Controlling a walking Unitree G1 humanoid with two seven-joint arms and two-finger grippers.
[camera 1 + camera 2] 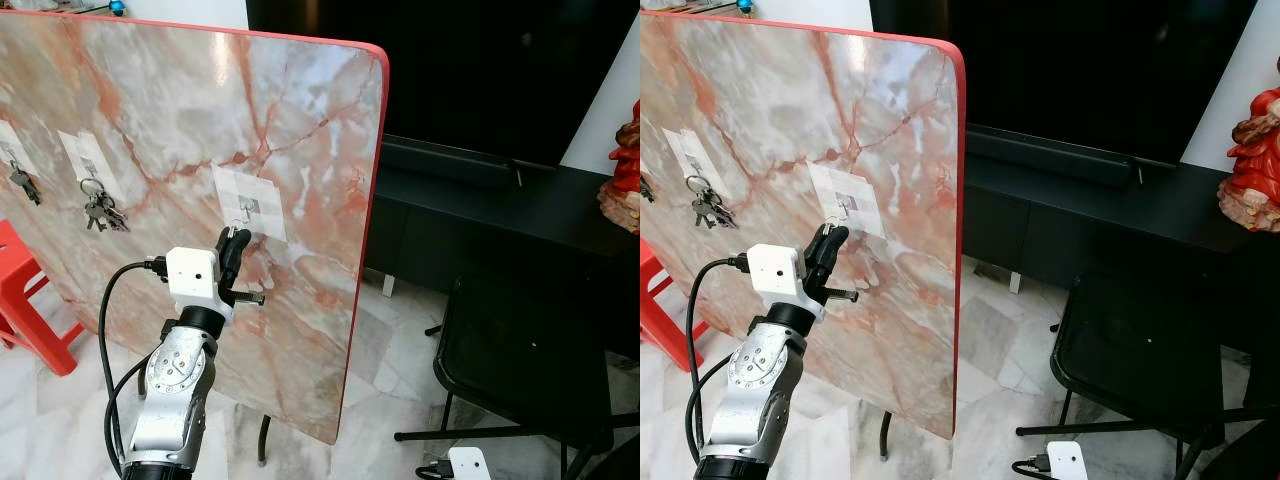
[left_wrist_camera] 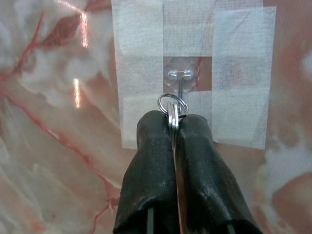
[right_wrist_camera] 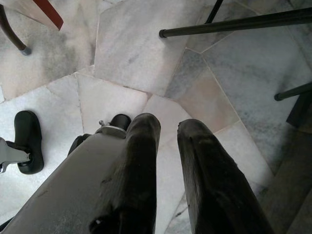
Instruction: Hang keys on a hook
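Observation:
A marble board with a red rim stands upright before me. On it a clear hook is stuck between white tape strips. My left gripper is raised to the board just under that hook and is shut on a set of keys. Their silver ring sticks out past the fingertips and overlaps the hook's stem; whether it hangs on the hook I cannot tell. In the eye views the same gripper sits right below the taped hook. My right gripper hangs low over the floor, open and holding nothing.
Two other key bunches hang on hooks further left on the board. A red stool stands at the left, a black chair at the right. Behind are a black TV console and a red figurine.

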